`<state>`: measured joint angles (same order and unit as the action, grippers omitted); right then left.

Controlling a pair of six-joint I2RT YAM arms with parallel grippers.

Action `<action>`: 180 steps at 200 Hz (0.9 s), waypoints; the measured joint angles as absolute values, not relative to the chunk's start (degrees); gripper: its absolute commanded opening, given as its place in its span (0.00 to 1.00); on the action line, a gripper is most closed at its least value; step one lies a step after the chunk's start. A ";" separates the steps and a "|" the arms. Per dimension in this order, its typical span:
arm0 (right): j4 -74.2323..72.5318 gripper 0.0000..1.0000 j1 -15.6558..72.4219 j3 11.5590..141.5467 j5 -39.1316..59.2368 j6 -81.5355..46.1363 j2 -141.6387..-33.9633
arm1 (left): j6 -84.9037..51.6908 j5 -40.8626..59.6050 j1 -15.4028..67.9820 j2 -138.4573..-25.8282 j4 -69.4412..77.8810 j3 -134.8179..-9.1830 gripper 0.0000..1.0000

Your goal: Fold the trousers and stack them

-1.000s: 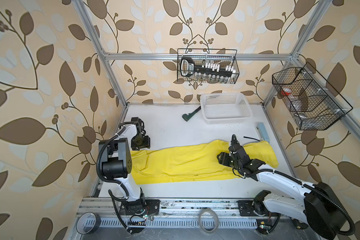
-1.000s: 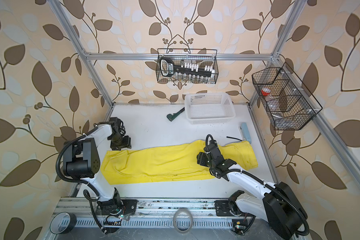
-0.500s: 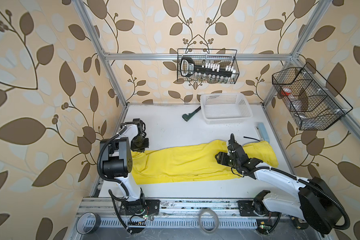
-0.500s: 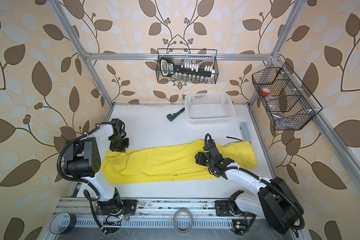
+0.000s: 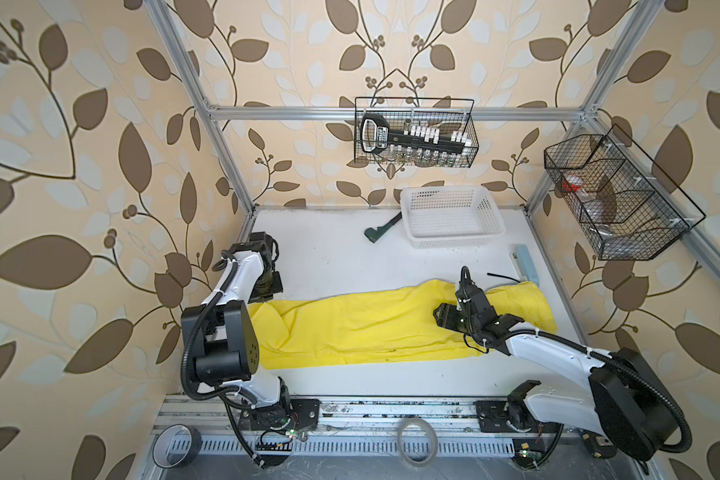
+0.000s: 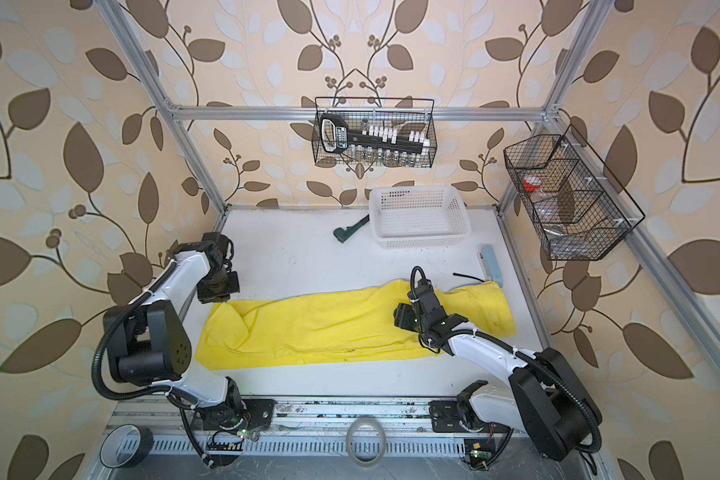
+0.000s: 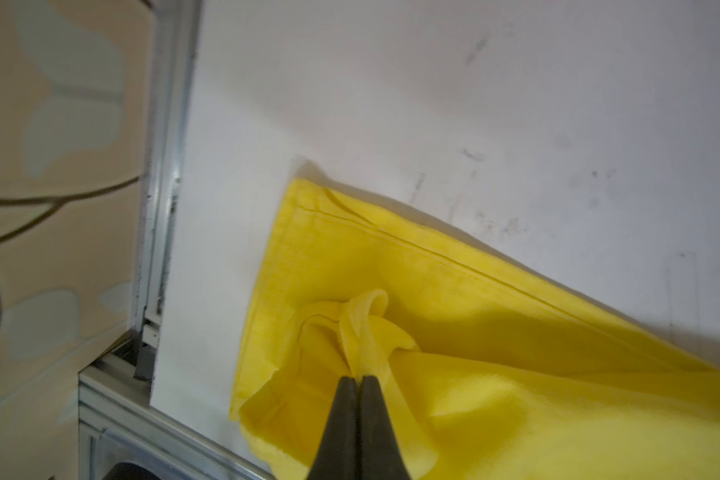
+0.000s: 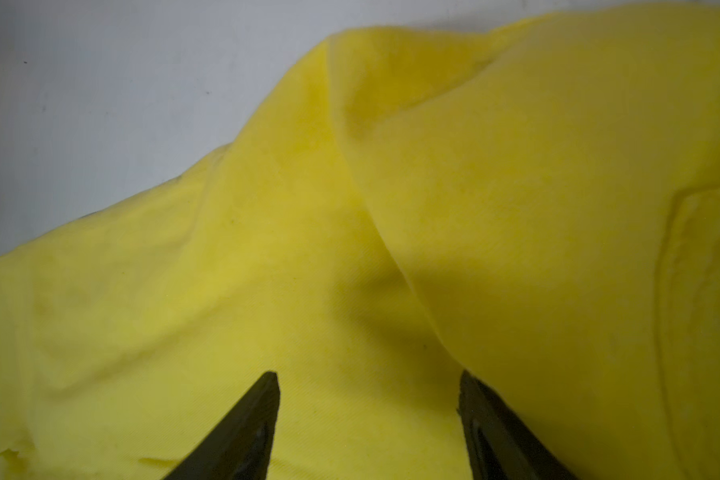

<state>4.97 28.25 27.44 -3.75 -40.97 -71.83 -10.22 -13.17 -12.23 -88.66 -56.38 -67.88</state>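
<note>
Your left gripper [image 7: 359,379] has its fingers clamped together on a bunched fold of the trousers [image 5: 366,328], with the hem corner just beyond the tips. Your right gripper [image 8: 368,388] holds its fingers apart over the trousers' other end, cloth spread between them, a raised fold just beside one finger.

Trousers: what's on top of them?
The right gripper, jaws open, is over the trousers; contact unclear. The left gripper is shut on cloth at the leg end. Nothing else lies on top; what lies beneath is covered.
</note>
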 measured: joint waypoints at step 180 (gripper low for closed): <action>1.17 0.69 26.55 24.77 -4.58 -41.71 -72.34 | -16.56 -29.23 -17.69 -90.94 -56.07 -65.34 0.69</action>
